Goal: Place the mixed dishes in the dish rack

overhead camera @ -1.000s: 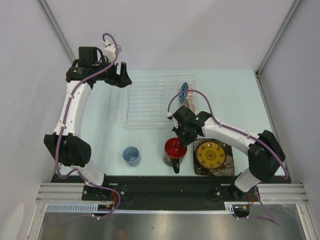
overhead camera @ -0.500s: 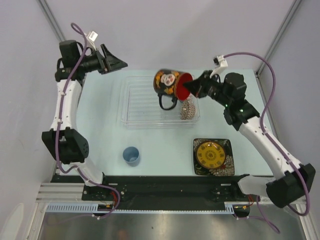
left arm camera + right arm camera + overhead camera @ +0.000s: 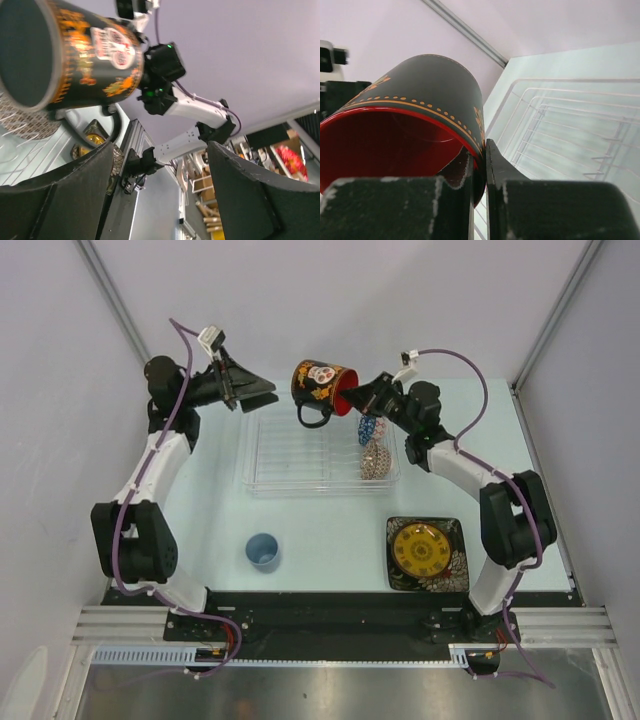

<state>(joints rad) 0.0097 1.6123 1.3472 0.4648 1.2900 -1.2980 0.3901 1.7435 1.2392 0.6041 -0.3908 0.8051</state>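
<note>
My right gripper (image 3: 352, 400) is shut on the rim of the red-inside dark mug (image 3: 318, 385) and holds it on its side in the air over the far edge of the clear dish rack (image 3: 295, 445); one finger is inside the red rim (image 3: 395, 145), one outside. My left gripper (image 3: 262, 398) is open and empty, just left of the mug, whose base shows at the upper left of the left wrist view (image 3: 65, 55). The blue patterned bowl (image 3: 368, 427) and beige patterned bowl (image 3: 376, 460) stand on edge in the rack's right end. The light-blue cup (image 3: 262, 551) sits on the table. The yellow plate (image 3: 421, 549) lies on the black floral square plate (image 3: 452, 572).
The grey side walls of the enclosure stand close at left and right. The metal rail with the arm bases (image 3: 330, 620) runs along the near edge. The rack's ribbed floor shows to the right of the mug in the right wrist view (image 3: 570, 135).
The right gripper took the mug from the table, lifted it over the rack and carried it toward the far left. The left gripper swung right toward the mug.
</note>
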